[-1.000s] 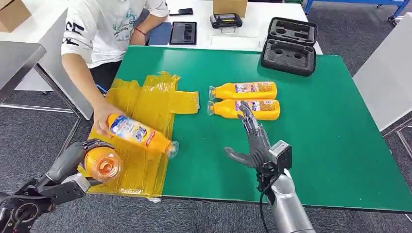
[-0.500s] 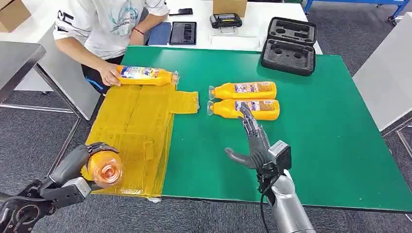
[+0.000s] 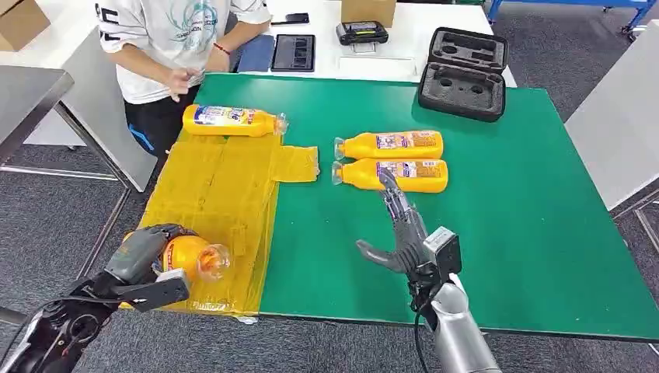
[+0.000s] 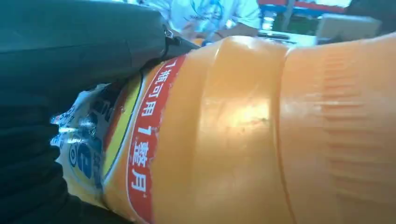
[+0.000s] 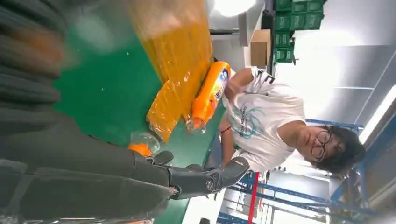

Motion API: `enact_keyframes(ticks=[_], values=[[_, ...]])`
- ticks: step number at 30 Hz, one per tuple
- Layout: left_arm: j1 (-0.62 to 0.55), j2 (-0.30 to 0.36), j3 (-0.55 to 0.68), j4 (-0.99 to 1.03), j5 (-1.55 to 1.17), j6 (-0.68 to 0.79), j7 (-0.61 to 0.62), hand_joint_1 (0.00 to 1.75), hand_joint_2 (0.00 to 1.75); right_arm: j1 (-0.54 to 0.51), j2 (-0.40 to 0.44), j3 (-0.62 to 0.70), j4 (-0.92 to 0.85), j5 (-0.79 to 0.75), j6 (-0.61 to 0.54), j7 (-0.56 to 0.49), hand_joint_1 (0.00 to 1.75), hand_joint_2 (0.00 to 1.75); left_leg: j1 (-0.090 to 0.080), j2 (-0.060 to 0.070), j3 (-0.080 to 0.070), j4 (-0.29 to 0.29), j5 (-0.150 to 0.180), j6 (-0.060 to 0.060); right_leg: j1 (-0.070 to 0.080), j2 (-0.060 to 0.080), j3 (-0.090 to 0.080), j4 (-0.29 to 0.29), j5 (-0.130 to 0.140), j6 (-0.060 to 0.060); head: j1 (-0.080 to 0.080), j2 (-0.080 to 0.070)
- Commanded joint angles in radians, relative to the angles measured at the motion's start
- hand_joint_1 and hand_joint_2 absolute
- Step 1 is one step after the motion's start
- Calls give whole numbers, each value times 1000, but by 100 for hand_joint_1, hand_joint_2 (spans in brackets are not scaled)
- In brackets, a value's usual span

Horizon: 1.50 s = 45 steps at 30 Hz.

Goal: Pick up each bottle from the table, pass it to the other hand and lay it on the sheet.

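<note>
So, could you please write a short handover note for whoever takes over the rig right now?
Left hand: holds an orange bottle over the near end of the yellow sheet, cap pointing right.
Right hand: open, holding nothing, above the green table just in front of the nearer of two bottles.
Two orange bottles lie side by side on the green table, off the sheet.
One more orange bottle lies at the sheet's far edge, near a person.
Left to do: lay down the held bottle, then pick up, pass and place the two on the table.
</note>
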Motion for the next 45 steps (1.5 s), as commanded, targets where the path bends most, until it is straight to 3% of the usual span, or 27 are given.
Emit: enact_keyframes(ticks=[1, 3, 6, 12, 15, 16, 19, 22, 24, 29, 30, 33, 36, 40, 45], values=[[-192, -69, -153, 292, -86, 93, 34, 175, 175, -20, -17, 27, 71, 8, -2, -10, 0, 175, 0, -3, 5, -2, 0, -1, 0, -3, 6, -1, -1, -1, 0, 0], [-233, -93, -191, 326, -176, 151, 95, 175, 175, -16, -20, 26, 68, 4, -5, -13, 0, 175, 0, -3, 5, -2, 0, -1, 0, -3, 7, -2, -1, -1, 0, 0], [-296, -107, -227, 378, -181, 128, 88, 175, 175, 7, -10, 17, 41, -5, 8, -6, 0, 175, 1, -7, 6, -2, 0, -1, 1, -6, 8, -2, -2, -1, 0, 0], [-356, -69, -283, 354, -247, 151, 139, 175, 175, -13, -1, 7, 74, -2, 24, -3, 0, 175, 0, -2, 2, -1, 0, -1, 0, -1, 3, 0, 0, 0, 0, 0], [-428, -46, -323, 395, -228, 79, 120, 175, 175, -22, 1, 8, 96, 3, 26, -14, 0, 175, 2, -3, 8, 0, -3, -2, 2, -3, 9, 0, -3, -2, 0, 0], [-451, -45, -332, 408, -215, 65, 111, 175, 175, -19, 1, 6, 97, -9, 43, -23, 0, 175, 1, -3, 2, 0, 0, -1, 1, -3, 3, 0, -1, -1, 0, 0], [-489, -24, -379, 426, -204, -8, 110, 175, 175, -10, 3, -13, 109, -28, 40, -27, 0, 175, 2, -2, 4, 1, -1, -1, 2, -2, 5, 0, -1, -1, 0, 0], [-573, 8, -427, 458, -96, -171, 17, 175, 175, -17, -1, -23, 125, -36, 34, -33, 0, 175, 1, -2, 2, 0, 0, -1, 2, -1, 3, 0, 0, -1, 0, 0], [-639, 26, -467, 485, -81, -184, 26, 175, 175, -21, 3, -37, 139, -49, 43, -35, 0, 175, 2, -2, 1, 1, 0, -1, 2, -2, 3, 1, -1, -1, 0, 0], [-637, 23, -472, 488, -80, -185, 25, 175, 175, -21, 5, -36, 139, -49, 42, -36, 0, 175, 1, 0, 2, 0, 0, -1, 1, 0, 3, 0, 0, -1, 0, 0], [-635, 23, -473, 488, -80, -185, 25, 175, 175, -21, 5, -36, 139, -49, 42, -36, 0, 175, 2, 0, 8, 0, -2, -2, 2, 1, 9, 0, -2, -2, 0, 0], [-634, 23, -473, 488, -80, -185, 25, 175, 175, -21, 5, -36, 139, -49, 42, -36, 0, 175, 1, -1, 3, 0, 0, -1, 1, 0, 4, 0, -1, -1, 0, 0], [-739, 66, -536, 517, -9, -280, 41, 175, 175, -23, 4, -33, 158, -58, 42, -47, 0, 175, 2, -1, 4, 2, -2, -2, 2, -1, 5, 2, -2, -1, 0, 0], [-721, 110, -539, 477, 1, -264, 61, 175, 175, -2, 3, -36, 134, -57, 43, -52, 0, 175, 3, 1, 3, 1, -1, -2, 3, 1, 5, 1, -1, -2, 0, 0], [-688, 81, -562, 514, -50, -201, 138, 175, 175, -5, 4, -40, 140, -53, 47, -47, 0, 175, 2, -1, 7, -1, -1, -2, 2, 0, 7, -1, -2, -1, 0, 0]])
